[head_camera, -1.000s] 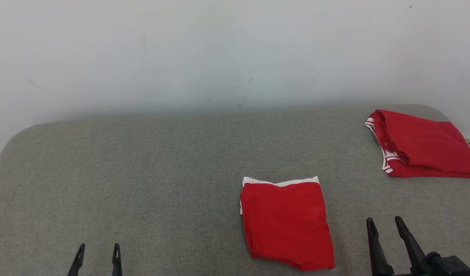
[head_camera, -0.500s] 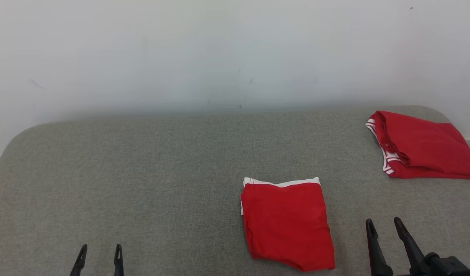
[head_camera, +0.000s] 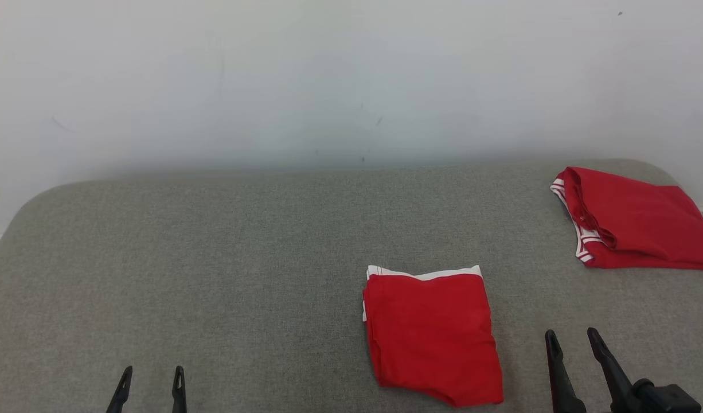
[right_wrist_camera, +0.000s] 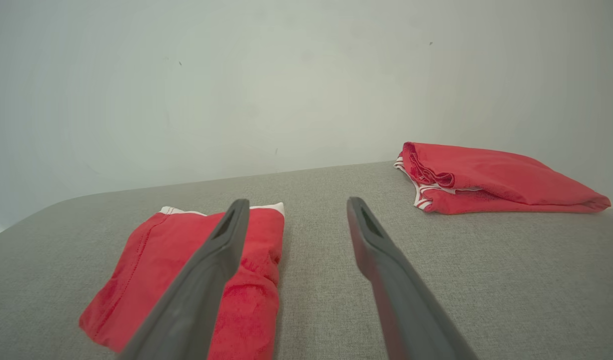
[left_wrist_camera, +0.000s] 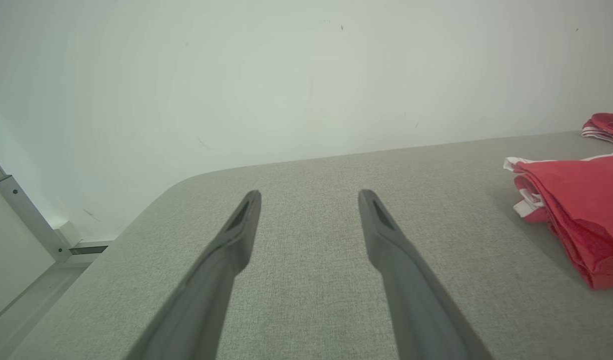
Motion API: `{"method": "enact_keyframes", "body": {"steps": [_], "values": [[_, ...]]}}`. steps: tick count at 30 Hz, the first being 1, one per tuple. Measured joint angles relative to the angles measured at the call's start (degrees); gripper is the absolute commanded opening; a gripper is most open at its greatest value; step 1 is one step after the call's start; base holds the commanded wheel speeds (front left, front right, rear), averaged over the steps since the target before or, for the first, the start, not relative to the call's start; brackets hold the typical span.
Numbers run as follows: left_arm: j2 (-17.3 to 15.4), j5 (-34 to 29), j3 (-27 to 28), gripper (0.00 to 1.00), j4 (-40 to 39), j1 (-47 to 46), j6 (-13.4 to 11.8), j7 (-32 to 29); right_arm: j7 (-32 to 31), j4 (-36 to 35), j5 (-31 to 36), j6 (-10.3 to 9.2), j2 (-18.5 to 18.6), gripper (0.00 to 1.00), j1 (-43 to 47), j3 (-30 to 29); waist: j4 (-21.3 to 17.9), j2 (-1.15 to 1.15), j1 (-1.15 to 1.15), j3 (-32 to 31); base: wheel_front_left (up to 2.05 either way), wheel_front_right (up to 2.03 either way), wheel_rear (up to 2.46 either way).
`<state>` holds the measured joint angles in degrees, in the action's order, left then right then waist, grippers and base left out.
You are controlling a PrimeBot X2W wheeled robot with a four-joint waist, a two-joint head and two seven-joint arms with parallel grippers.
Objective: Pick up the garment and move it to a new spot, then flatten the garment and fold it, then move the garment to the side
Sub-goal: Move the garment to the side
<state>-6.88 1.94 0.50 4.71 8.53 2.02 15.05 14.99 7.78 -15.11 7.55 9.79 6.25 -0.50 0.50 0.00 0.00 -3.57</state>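
Both pairs of jaws stand spread wide with nothing between them; the left gripper (head_camera: 153,371) shows just its two dark fingertips at the lower left of the head view, over bare grey fabric, and the right gripper (head_camera: 571,334) rises at the lower right, just beside the folded red garment (head_camera: 432,332) but apart from it; that garment lies flat on the grey padded table (head_camera: 214,258), right of centre and near the front edge, a neat rectangle with a white band along its far edge; in the right wrist view it sits under and to the left of that gripper's left finger; a second red garment (head_camera: 632,221), more loosely folded and with white-striped trim on its left side, rests at the far right corner of the table, well apart from the first; a plain pale wall (head_camera: 328,80) stands behind the table.
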Motion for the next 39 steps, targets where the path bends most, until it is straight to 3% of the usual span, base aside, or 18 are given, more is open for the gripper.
{"method": "enact_keyframes", "body": {"steps": [10,27,34,35,37,39], "values": [[0.05,-0.03,-0.81,1.00,0.16,-0.47,0.07,0.00,0.00,4.28,-0.01,0.00,1.37,1.00,-8.40,3.14,0.56,0.00,0.00,1.14,0.00,0.00,0.00],[0.57,-0.25,-2.78,1.00,0.94,-4.38,0.60,0.00,-4.10,32.90,-4.25,0.00,3.21,1.00,-23.23,9.60,4.51,0.01,0.01,6.99,0.00,0.00,0.00],[0.64,-0.16,-3.13,1.00,1.52,-6.37,0.96,0.00,-2.98,40.01,-7.95,0.00,2.41,1.00,-26.89,14.30,6.23,0.01,0.01,9.27,0.00,0.00,0.00],[0.67,-0.10,-3.13,1.00,1.60,-6.46,0.97,0.00,-3.09,40.64,-8.82,0.00,2.41,0.52,-27.32,14.96,6.39,0.01,0.01,9.42,0.00,0.00,0.00],[0.74,0.10,-3.13,1.00,1.63,-6.54,0.99,0.00,-2.91,41.74,-10.24,0.00,2.49,0.00,-28.10,16.14,6.55,0.00,0.01,9.63,0.00,0.00,0.00],[0.84,0.15,-3.03,1.00,1.67,-6.54,0.99,0.00,-2.78,42.44,-11.27,0.00,2.85,0.00,-28.98,17.25,6.44,0.01,0.01,9.68,0.00,0.00,0.00]]}}
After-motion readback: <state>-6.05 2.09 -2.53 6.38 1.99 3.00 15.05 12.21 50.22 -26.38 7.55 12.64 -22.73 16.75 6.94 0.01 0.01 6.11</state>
